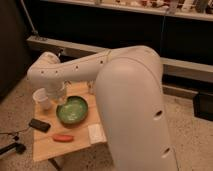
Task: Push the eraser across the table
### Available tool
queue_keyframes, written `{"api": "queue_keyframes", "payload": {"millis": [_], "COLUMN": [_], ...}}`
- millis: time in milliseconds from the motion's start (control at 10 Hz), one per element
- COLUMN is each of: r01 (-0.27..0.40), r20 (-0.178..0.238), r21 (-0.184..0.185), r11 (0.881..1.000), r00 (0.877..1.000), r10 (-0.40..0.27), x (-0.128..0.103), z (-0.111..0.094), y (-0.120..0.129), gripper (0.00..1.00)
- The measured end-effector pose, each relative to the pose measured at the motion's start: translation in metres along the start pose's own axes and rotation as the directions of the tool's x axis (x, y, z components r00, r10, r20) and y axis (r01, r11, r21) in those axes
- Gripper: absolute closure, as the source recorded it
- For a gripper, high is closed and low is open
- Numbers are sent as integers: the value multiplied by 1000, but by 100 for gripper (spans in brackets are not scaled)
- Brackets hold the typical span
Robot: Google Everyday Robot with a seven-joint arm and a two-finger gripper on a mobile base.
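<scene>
Table [49,148]: small, light wooden plank top, partly hidden on its right by the white robot arm [132,105].
Eraser [95,133]: white rectangular block, flat on the table's near right part, just in front of the green bowl [72,110] and right of the red-orange object [63,138].
Gripper [60,97]: hangs low over the table's far left, between the white cup [42,99] and the bowl rim, well apart from the eraser.
Gripper state: cannot be told.
Dark flat object [39,125]: at the left edge, in front of the cup.
</scene>
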Motion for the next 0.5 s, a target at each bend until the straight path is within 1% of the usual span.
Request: {"api": "queue_keyframes", "payload": {"millis": [100,200,500], "r01": [26,38,83], "r20": [-4,-7,-38], "r21": [-7,-11,-23], "r11": [1000,999,996], "r00": [1000,999,996], "r10": [-26,-38,-84], "x": [-8,-11,-18], "z": [5,7,21], "y": [9,14,28], "gripper": [100,100,100]}}
